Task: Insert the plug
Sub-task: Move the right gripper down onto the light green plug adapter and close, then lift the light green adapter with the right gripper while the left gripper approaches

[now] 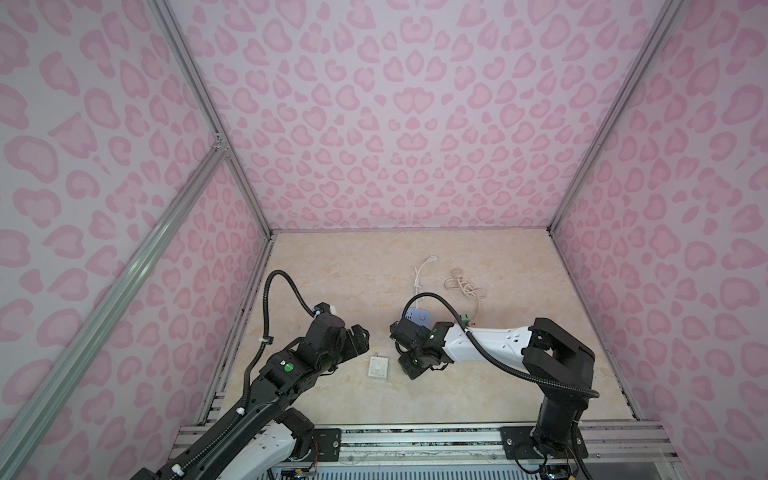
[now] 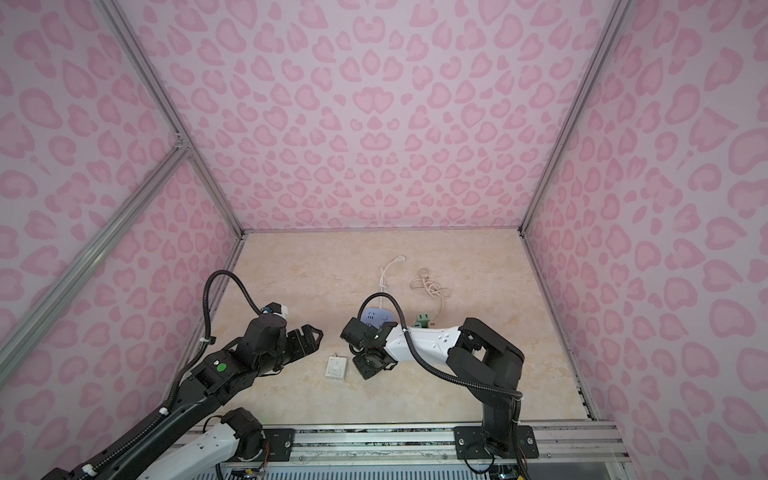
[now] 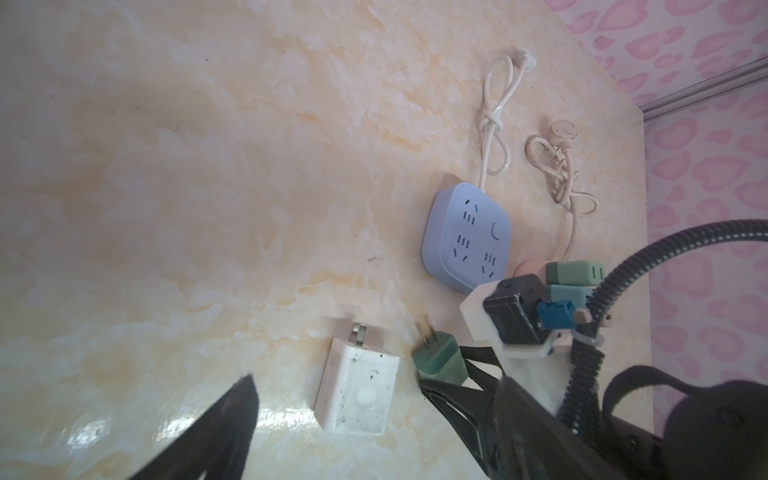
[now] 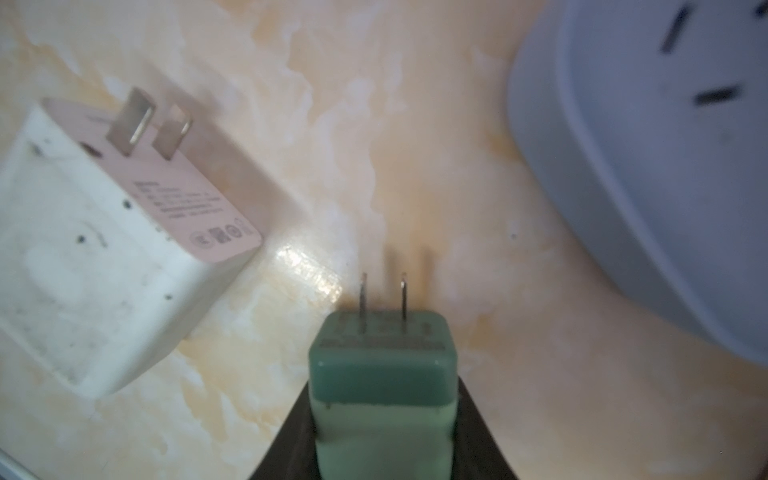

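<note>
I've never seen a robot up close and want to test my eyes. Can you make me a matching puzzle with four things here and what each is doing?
Things:
1 green plug
2 white charger
3 blue socket block
4 left gripper

States:
A open, holding nothing
B lying loose on the table
C held by the right gripper
D white knotted cord attached

Pairs: 1-C, 2-B, 3-D, 4-A

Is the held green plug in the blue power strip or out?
Out. The right end effector holds the green plug, both prongs bare, apart from the blue power strip.
</note>
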{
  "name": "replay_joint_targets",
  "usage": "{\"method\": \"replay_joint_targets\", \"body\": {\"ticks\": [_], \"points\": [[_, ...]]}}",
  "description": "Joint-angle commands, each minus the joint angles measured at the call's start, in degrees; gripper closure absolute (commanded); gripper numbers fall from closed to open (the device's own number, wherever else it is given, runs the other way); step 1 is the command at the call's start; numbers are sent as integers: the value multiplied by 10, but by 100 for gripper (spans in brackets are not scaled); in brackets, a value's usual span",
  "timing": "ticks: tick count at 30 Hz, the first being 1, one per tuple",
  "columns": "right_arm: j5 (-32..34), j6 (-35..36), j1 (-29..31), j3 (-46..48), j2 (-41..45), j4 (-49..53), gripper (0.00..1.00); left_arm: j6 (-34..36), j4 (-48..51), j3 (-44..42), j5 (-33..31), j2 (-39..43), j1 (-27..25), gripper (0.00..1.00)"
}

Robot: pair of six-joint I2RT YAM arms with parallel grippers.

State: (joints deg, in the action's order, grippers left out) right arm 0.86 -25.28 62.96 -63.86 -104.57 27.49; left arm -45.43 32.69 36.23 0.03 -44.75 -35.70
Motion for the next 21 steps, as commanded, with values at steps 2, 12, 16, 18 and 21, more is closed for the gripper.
{"method": "replay_joint_targets", "body": {"ticks": [2, 12, 16, 18, 21], "points": [[-17, 2, -4, -7, 6, 29, 79, -4, -6, 0, 6, -2, 0, 10], [-18, 40, 2, 16, 146, 66, 100, 2, -35, 7, 82, -38, 0, 12], [13, 57, 11, 62, 220, 16, 100, -5, -79, 13, 139, -69, -2, 13], [18, 70, 10, 92, 254, -25, 100, -10, -109, 10, 166, -81, -5, 14], [8, 78, 2, 90, 281, -15, 100, -23, -156, 2, 204, -93, -7, 14]]}}
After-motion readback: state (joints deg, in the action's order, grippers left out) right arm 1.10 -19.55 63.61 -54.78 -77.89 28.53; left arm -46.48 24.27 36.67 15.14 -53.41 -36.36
